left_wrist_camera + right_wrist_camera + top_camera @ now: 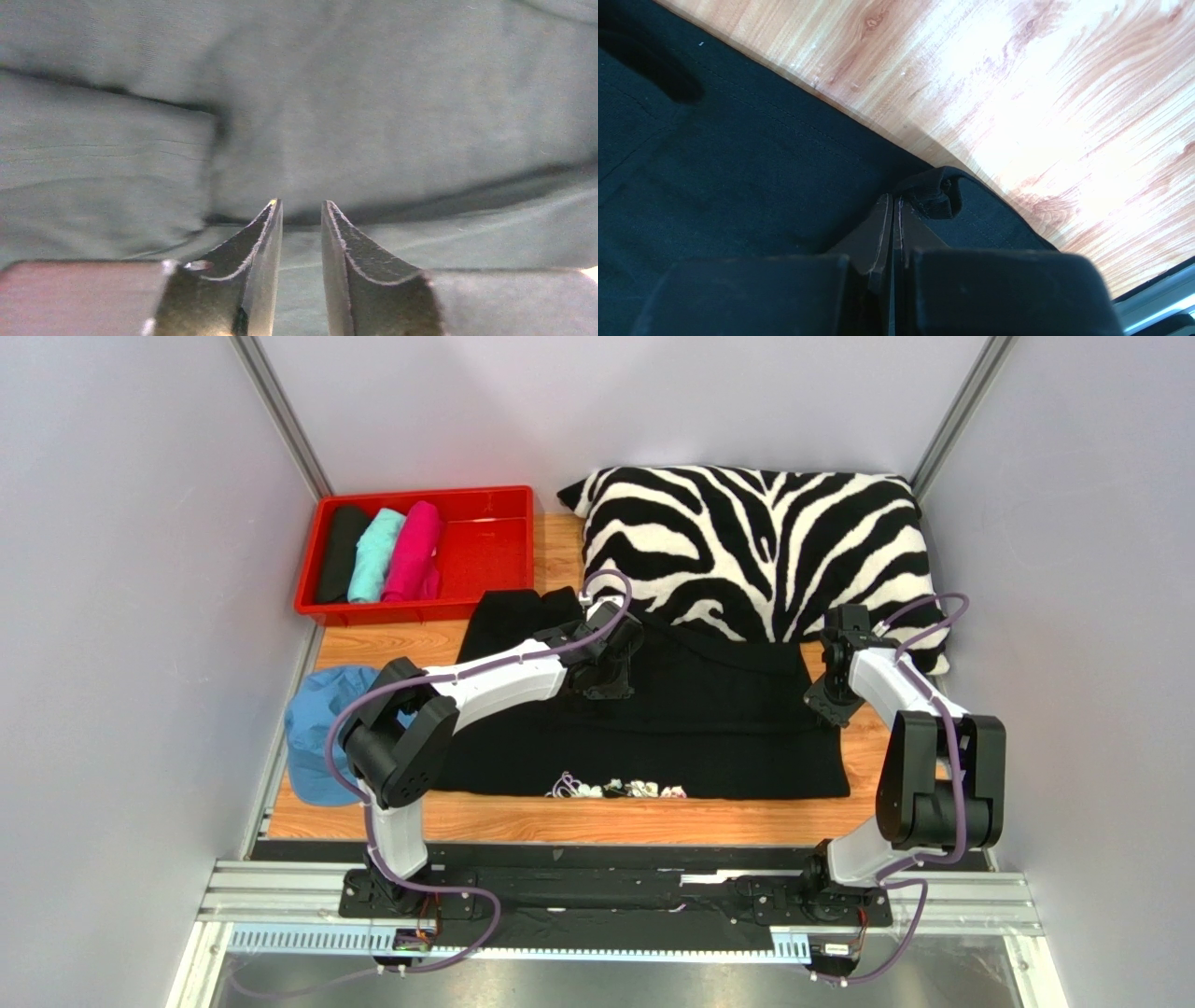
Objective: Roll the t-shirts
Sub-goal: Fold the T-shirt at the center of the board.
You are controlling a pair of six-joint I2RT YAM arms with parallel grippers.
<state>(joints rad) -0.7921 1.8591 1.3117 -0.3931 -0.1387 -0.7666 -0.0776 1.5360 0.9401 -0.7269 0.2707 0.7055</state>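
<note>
A black t-shirt (pixel 701 721) with small white print (pixel 617 788) at its near edge lies spread on the wooden table. My left gripper (pixel 612 679) hovers low over its middle. In the left wrist view the jaws (pixel 302 204) stand a narrow gap apart with only cloth (pixel 393 105) behind them. My right gripper (pixel 828 703) is at the shirt's right edge. In the right wrist view it (pixel 892 197) is shut, with a bunched fold of the black shirt (pixel 938 194) at its tips. Black (pixel 341 553), teal (pixel 376 553) and pink (pixel 414 550) rolls lie in a red tray (pixel 484 605).
A zebra-striped pillow (pixel 758 546) lies at the back, its front edge touching the shirt's far edge. A light blue cap (pixel 312 735) sits at the left table edge beside the shirt. Bare wood (pixel 1032 105) shows to the right of the shirt. Grey walls close in on both sides.
</note>
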